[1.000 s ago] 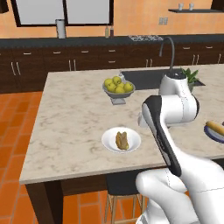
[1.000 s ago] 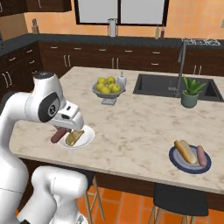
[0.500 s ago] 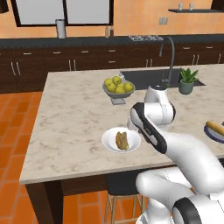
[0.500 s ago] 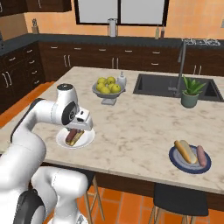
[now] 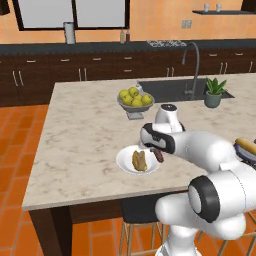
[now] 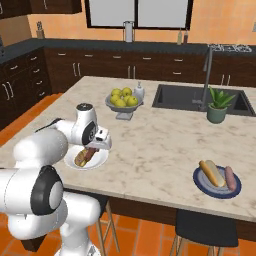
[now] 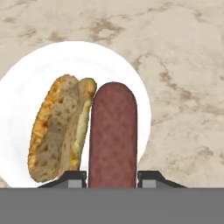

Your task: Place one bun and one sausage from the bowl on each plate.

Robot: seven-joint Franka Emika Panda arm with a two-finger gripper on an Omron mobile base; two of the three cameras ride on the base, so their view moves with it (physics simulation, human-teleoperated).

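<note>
1. The two-finger gripper (image 7: 112, 177) is closed on a dark reddish-brown sausage (image 7: 113, 135), its two dark tips flanking the near end in the hand view; the jaws stand narrow, pinched on the sausage's width.

2. The sausage hangs over the small round white plate (image 7: 26, 83), which sits on the pale marbled desk (image 5: 85, 130) near the front edge. In the hand view its long axis runs straight out from the gripper, across the camera's line of sight.

3. A tan, golden-crusted split bun (image 7: 59, 127) already lies on that plate, its long axis roughly parallel to the sausage and just beside it (whether they touch I cannot tell).

4. The relation the next move turns on, as I judge it: the free strip of white plate lies directly under the sausage, on the side away from the bun, near the plate's rim, so lowering and letting go should land it there. Drift away from the bun could roll it onto the desk.

5. The dark blue-grey plate (image 6: 200, 184), well apart on the desk, already carries a bun (image 6: 212, 172) and a sausage (image 6: 230, 178).
</note>
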